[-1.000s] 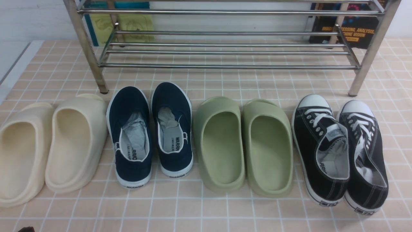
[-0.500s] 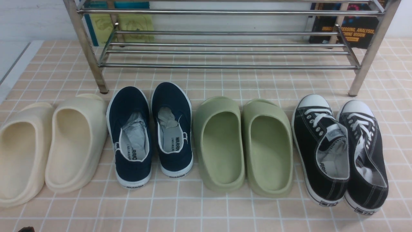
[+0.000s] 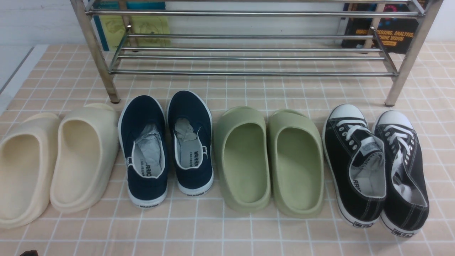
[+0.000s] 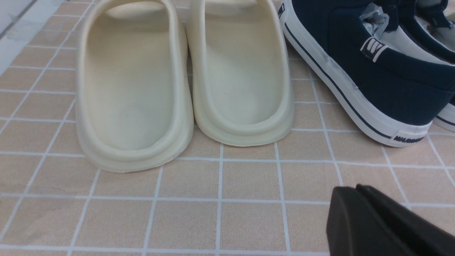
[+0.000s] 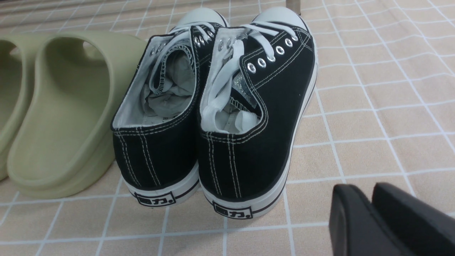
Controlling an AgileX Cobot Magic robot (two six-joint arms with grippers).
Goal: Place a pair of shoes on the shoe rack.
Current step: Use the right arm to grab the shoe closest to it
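Note:
The pair of shoes, two black canvas sneakers with white laces and toe caps, stands side by side at the right end of the row: the left one (image 3: 350, 167) and the right one (image 3: 405, 170), toes toward the shoe rack (image 3: 249, 73). The steel rack stands behind the row with nothing on its bars. In the right wrist view the sneakers' heels (image 5: 227, 156) face my right gripper (image 5: 368, 192), which hangs a short way behind them, jaws a little open and holding nothing. My left gripper (image 4: 352, 188) is shut and holds nothing, low over the tiled cloth.
Cream foam slippers (image 3: 53, 160), navy slip-ons (image 3: 167, 142) and green foam slippers (image 3: 270, 160) fill the row left of the sneakers. Books (image 3: 387, 28) lean behind the rack. The table's left edge (image 3: 14, 78) runs beside the cream slippers (image 4: 185, 78).

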